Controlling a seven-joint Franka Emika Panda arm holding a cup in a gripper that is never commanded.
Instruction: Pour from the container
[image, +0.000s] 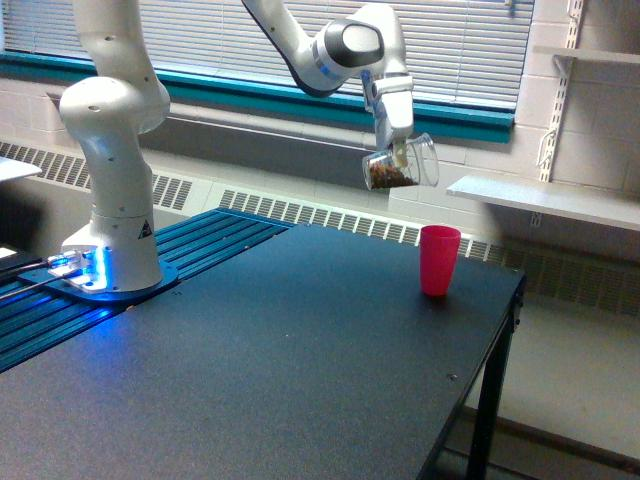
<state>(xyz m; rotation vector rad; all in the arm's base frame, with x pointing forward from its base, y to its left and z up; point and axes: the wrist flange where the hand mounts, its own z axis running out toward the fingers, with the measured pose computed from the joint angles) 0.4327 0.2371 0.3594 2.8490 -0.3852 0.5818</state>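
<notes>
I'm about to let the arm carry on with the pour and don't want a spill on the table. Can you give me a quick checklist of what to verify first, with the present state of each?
1. End effector shut on the clear container: ok, container held aloft.
2. Container has contents: ok, dark brown material sits in its lower side.
3. Pink cup upright, mouth open: ok, standing on the black table.
4. Container directly over the pink cup: not ok, it hangs toward the exterior view's left of the cup; depth alignment cannot tell.
5. Nothing spilled: ok, no material visible on the table.
6. Pink cup away from the table edge: cannot tell, it stands close to the far edge.
</notes>
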